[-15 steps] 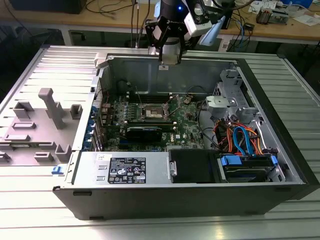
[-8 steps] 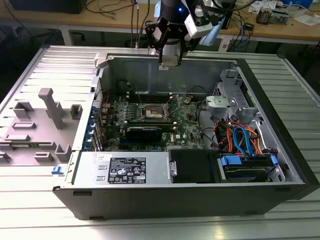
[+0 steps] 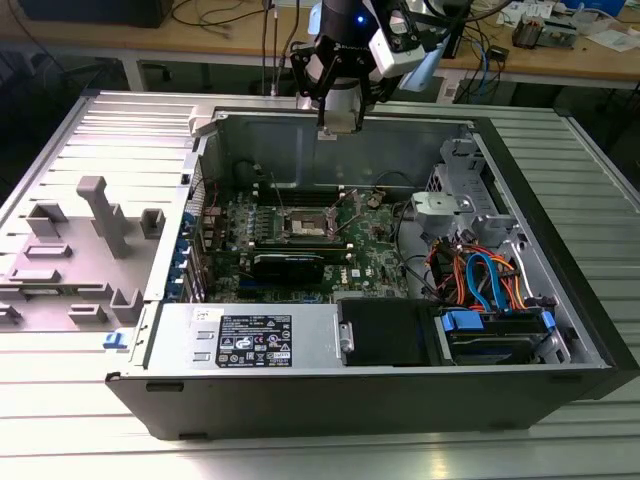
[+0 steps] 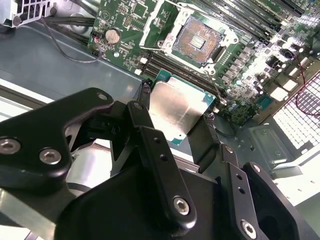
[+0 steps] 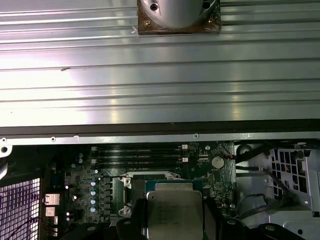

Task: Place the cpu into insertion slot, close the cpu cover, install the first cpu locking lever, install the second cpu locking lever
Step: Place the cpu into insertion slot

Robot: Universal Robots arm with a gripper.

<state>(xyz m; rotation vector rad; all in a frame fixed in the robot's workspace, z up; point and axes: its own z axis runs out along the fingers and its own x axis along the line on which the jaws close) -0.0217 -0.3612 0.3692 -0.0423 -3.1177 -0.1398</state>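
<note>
**Item 1. Gripper** [image 4: 177,112]. It is pinched shut on the cpu, with a black finger [image 4: 204,142] against each of two opposite edges. The edge grip keeps the underside contacts untouched and leaves the chip's corners free for lining up. In the exterior view the gripper [image 3: 338,118] hangs well above the insertion slot, over the far wall of the computer case [image 3: 300,400].

**Item 2. Cpu** [image 4: 182,107]. A flat square chip, dull silver top facing the wrist cameras, green edge showing. It is carried roughly level, probably so it can meet the slot flat. It is in the air, apart from the insertion slot and off to one side of it, and is not seated. In the first wrist view the cpu [image 5: 174,212] overlaps the slot's near edge.

**Item 3. Insertion slot** [image 4: 195,37]. Landmark for this entry. Its contact field is bare and nothing lies in it, so placing the chip appears not yet done.

**Item 4. Motherboard** [image 4: 125,47]. It surrounds the slot and lies flat on the case floor.

**Item 5. Coin battery** [image 4: 112,35]. It is on the board, near the slot but apart from it.

**Item 6. Memory slots** [image 5: 135,152]. Long dark rails just beside the slot, running parallel to one of its edges.
</note>
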